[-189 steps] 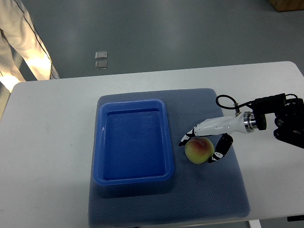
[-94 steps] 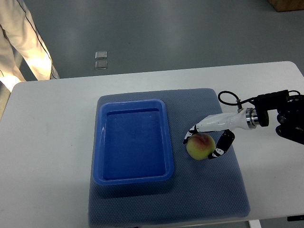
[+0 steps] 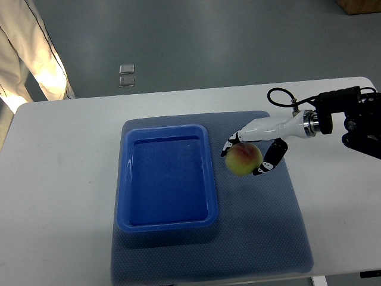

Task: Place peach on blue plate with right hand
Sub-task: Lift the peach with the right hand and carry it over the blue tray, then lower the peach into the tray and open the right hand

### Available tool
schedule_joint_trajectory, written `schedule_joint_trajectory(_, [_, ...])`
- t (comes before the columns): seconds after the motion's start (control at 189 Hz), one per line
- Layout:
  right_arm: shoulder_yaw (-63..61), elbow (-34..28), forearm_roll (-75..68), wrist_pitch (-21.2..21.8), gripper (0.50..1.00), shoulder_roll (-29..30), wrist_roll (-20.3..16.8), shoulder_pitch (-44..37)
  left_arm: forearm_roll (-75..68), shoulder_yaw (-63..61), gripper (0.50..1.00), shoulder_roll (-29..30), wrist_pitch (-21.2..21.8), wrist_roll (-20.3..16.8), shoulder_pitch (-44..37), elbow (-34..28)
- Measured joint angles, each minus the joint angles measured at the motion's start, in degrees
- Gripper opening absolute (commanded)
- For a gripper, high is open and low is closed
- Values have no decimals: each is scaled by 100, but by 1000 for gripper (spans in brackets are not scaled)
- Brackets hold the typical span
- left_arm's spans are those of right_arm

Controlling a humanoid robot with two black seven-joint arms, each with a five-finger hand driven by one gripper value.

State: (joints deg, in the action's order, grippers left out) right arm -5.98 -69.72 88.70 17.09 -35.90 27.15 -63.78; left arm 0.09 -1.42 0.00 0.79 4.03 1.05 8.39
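I see the blue plate [image 3: 168,177], a deep rectangular tray, sitting on the left part of a grey-blue mat [image 3: 262,238] nearest me, and its well holds nothing. Just right of the plate's upper right rim, the peach [image 3: 243,159] sits in my right hand [image 3: 253,150], the white fingers [image 3: 233,140] curled over its top and left side and the black-tipped thumb closed against its right side. I cannot tell from this steep angle whether the fruit touches the mat or hangs just above it. The forearm runs out to the right over the white table [image 3: 59,179], ending in a black wrist housing cut off by the picture's edge. At the far left, a person's pale sleeve [image 3: 30,53] is partly out of frame.
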Motion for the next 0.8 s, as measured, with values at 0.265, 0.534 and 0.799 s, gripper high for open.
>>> schedule_joint_trajectory(0.265, [96, 874, 64, 85, 768, 1070, -12, -592, 0, 0, 1000, 0, 0, 0, -9, -5])
schedule_joint_trajectory(0.534, [225, 2162, 85, 70, 778, 2658, -14, -681, 0, 3, 1000, 0, 0, -1, -7, -5])
schedule_joint_trajectory(0.799, [509, 2812, 86, -69, 842, 3345, -62, -552, 0, 2, 1000, 0, 0, 0, -8, -5])
